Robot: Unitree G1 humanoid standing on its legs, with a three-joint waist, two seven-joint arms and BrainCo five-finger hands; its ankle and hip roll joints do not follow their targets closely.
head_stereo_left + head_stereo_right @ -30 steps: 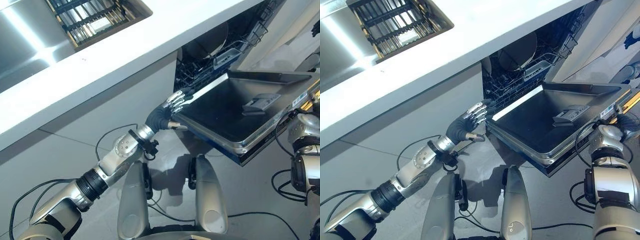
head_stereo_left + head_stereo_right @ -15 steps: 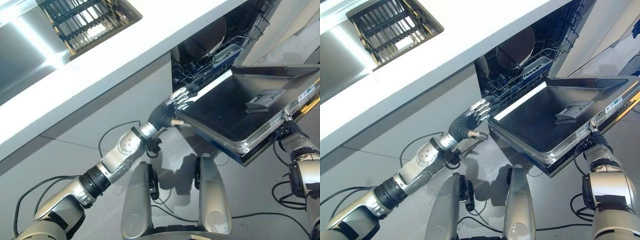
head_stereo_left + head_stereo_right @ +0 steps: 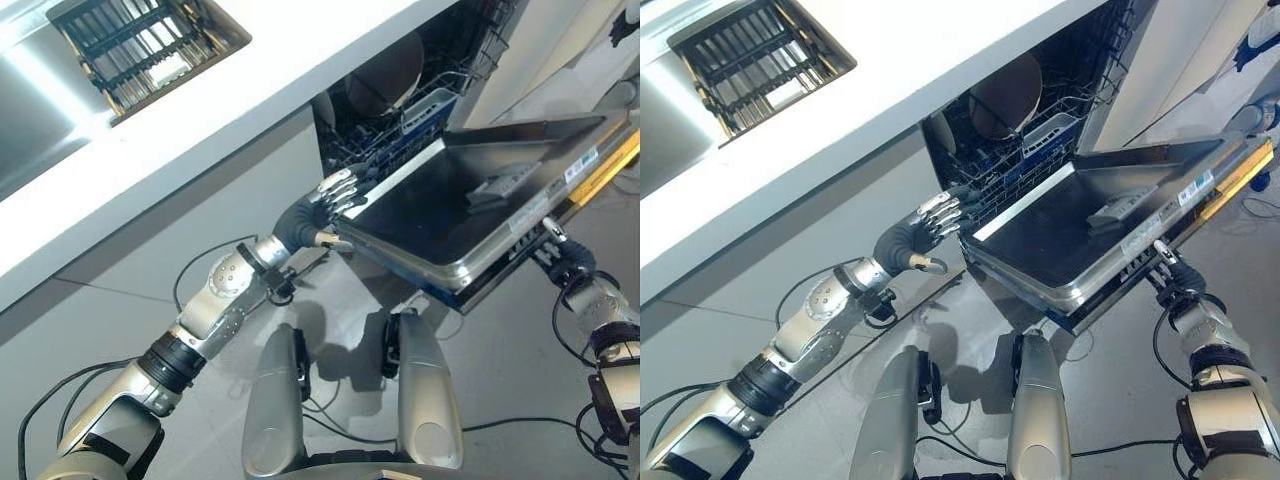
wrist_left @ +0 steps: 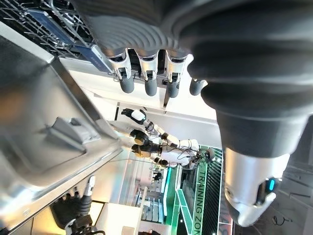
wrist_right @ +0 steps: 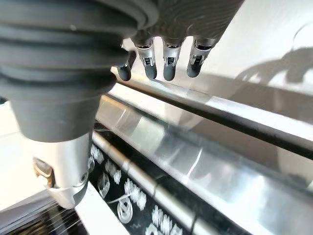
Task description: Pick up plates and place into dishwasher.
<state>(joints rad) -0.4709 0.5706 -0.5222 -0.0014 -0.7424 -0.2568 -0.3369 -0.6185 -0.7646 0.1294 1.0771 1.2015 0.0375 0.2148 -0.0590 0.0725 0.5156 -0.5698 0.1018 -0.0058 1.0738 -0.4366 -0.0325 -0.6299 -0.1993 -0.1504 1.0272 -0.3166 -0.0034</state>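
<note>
Dishwasher door (image 3: 470, 200): half raised, tilted, steel inner face up.
Left hand (image 3: 322, 205): at the door's near corner by the hinge side, fingers relaxed and apart, thumb clear of the edge, gripping nothing.
Right hand (image 3: 1168, 275): under the door's outer edge, fingers straight, not touching its underside.
Plate (image 3: 1005, 96): standing upright in the rack (image 3: 1030, 135) inside the dishwasher.
Counter (image 3: 200, 110): white, above the opening; sink (image 3: 40, 100) with a dark grid beside it.
</note>
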